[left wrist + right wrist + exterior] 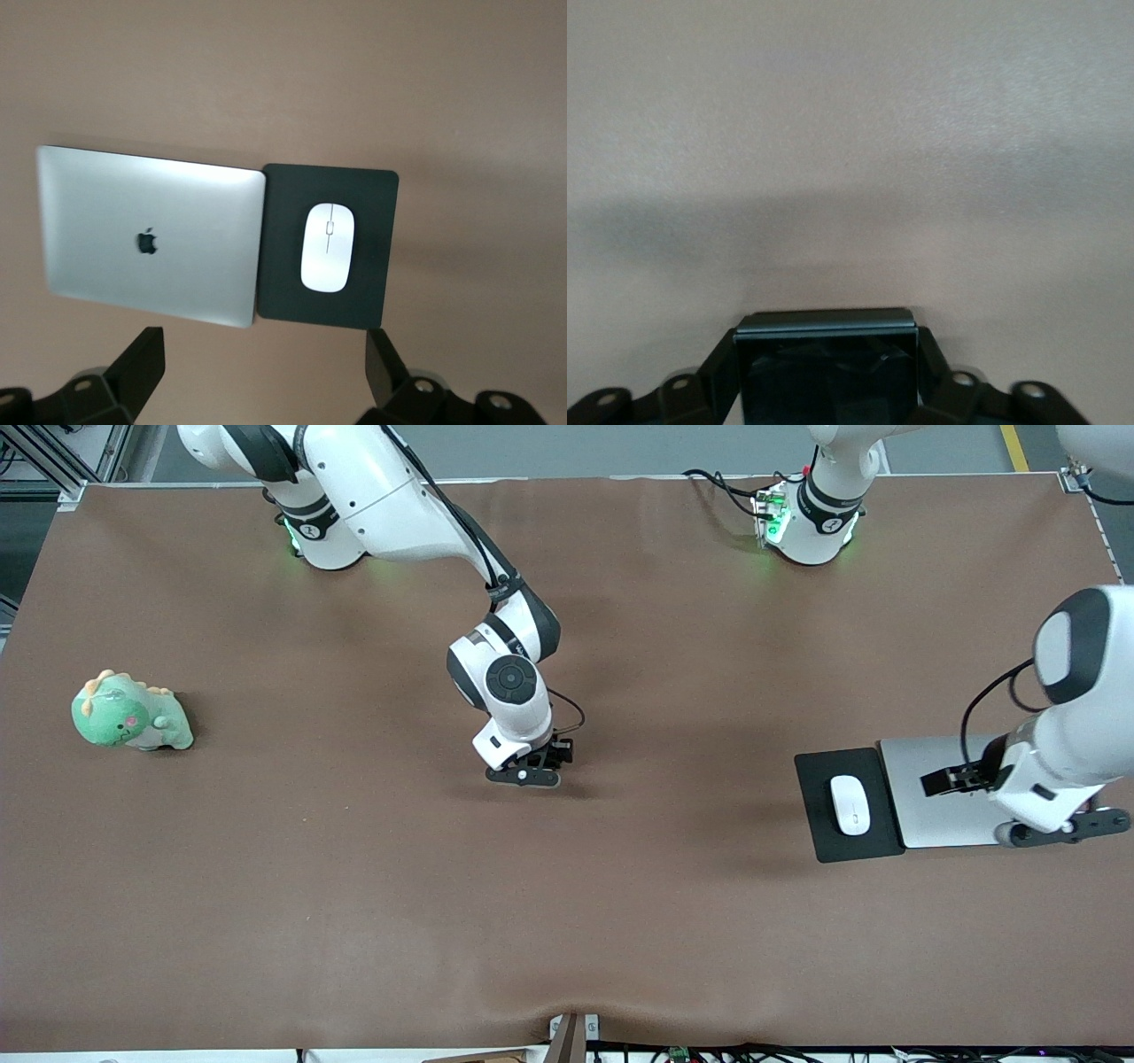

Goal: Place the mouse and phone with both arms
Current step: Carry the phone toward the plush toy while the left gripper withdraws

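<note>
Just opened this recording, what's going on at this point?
The mouse lies on a black pad beside a closed silver laptop, toward the left arm's end of the table. The left gripper is open above the laptop and holds nothing. The right gripper is mid-table, shut on the phone. A green plush dinosaur sits apart.

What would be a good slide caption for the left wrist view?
Open left gripper hovering above a white mouse on its black pad, beside a closed silver laptop.
</note>
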### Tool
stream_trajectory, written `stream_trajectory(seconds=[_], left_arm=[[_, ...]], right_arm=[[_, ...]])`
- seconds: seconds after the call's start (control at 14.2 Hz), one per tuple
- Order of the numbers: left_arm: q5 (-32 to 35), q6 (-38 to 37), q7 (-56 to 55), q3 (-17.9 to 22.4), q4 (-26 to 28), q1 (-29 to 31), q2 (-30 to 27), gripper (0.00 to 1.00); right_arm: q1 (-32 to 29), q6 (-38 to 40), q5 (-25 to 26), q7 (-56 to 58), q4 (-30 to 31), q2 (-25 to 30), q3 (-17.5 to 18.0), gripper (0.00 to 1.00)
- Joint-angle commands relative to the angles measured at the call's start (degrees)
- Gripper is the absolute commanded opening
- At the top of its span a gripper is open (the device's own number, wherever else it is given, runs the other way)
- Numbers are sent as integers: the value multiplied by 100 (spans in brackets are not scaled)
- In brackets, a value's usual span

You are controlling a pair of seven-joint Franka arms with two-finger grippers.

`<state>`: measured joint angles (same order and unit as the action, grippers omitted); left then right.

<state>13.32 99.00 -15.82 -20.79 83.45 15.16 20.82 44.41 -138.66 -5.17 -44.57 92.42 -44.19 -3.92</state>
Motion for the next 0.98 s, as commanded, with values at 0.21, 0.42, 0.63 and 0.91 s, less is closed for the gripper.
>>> stream_trajectory(seconds=[0.21,0.42,0.63,0.91], left_arm=[[13,-802,26,-109,-127,31,-1034,100],[-170,-1215,26,-319,-110,40,-1448,100],[-426,-1313,17,-355,-14,-100,-1764,100],[-812,-1384,17,345,365,-854,-2283,100]], right_arm=[[-466,978,7,-35,-31,717,5,0],[-985,1831,-2,422,91,1437,5,0],[-1539,1869,-2,519,758,2158,5,0],[-2662,1825,-2,1948,1838,3090,5,0]])
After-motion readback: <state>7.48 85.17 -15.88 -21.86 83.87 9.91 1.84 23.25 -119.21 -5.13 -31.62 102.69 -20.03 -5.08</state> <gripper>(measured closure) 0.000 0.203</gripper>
